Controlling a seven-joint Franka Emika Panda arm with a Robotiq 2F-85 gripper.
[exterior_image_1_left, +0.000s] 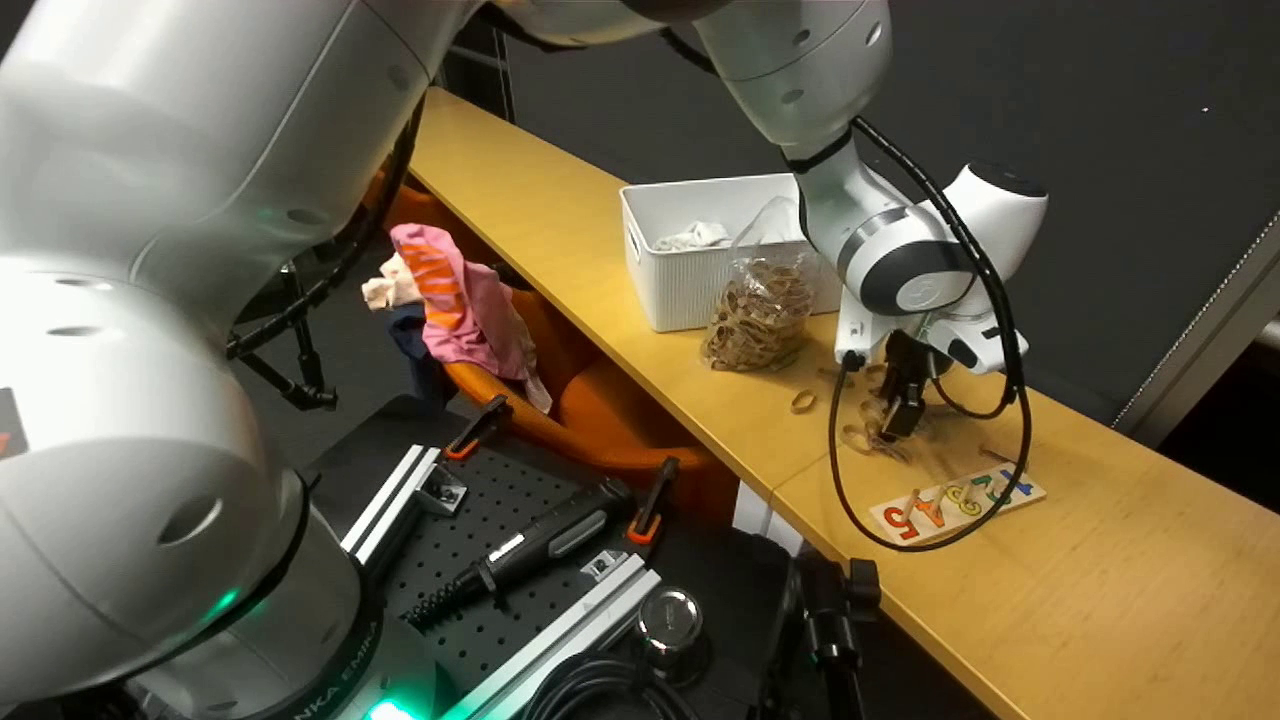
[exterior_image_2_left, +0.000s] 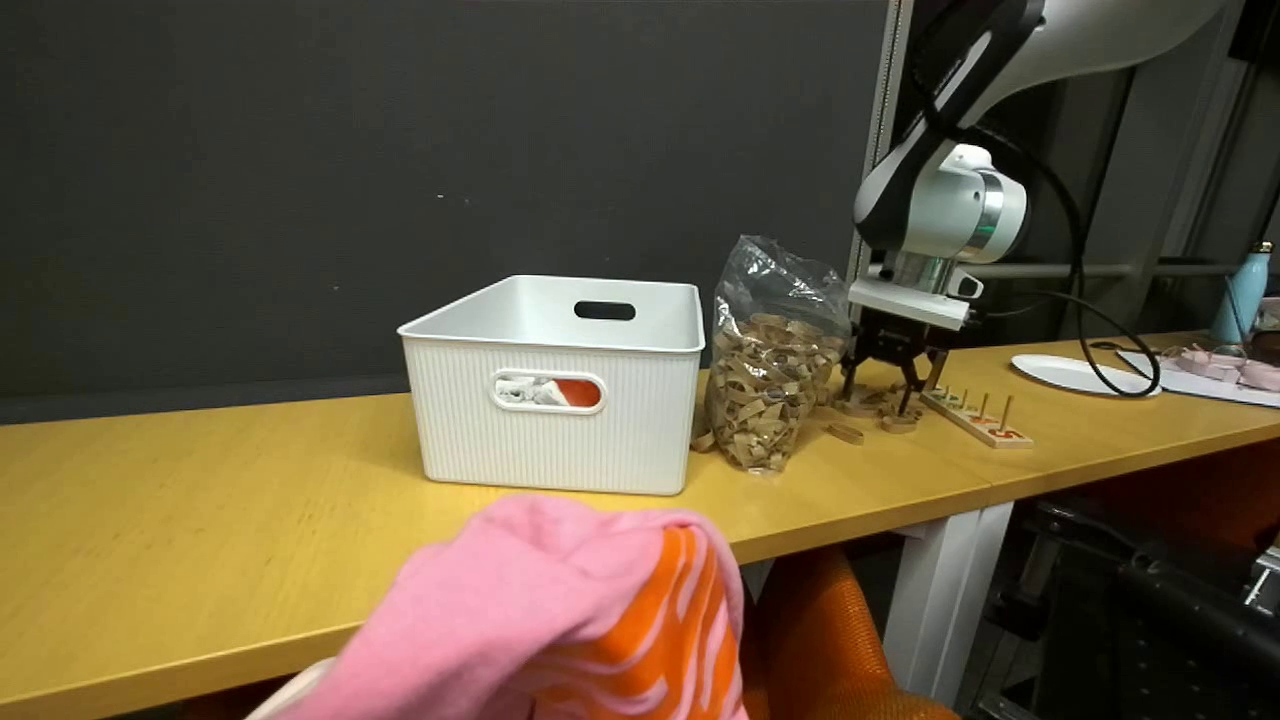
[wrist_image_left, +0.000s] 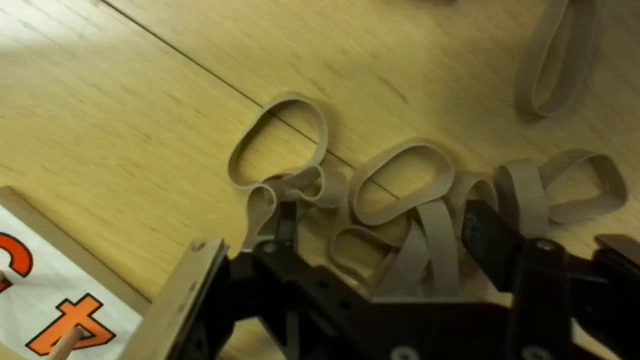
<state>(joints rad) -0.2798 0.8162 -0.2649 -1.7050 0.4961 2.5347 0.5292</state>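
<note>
My gripper (wrist_image_left: 381, 220) is open over a pile of tan rubber bands (wrist_image_left: 440, 245) on the wooden table (wrist_image_left: 150, 125). Several bands lie between and around its black fingers; I cannot tell whether the fingertips touch them. The gripper points down at the tabletop in both exterior views (exterior_image_1_left: 903, 412) (exterior_image_2_left: 877, 396). A number board (exterior_image_1_left: 935, 512) with coloured digits and upright pegs lies beside the gripper; part of it shows at the left of the wrist view (wrist_image_left: 102, 287). A light wooden-looking piece (wrist_image_left: 175, 295) shows close beside the left finger.
A clear bag of rubber bands (exterior_image_2_left: 770, 390) stands between the gripper and a white bin (exterior_image_2_left: 550, 435) holding white cloth. A white plate (exterior_image_2_left: 1060, 372) and a blue bottle (exterior_image_2_left: 1243, 295) are farther along. A pink and orange cloth (exterior_image_1_left: 475, 310) hangs on an orange chair (exterior_image_1_left: 610, 425).
</note>
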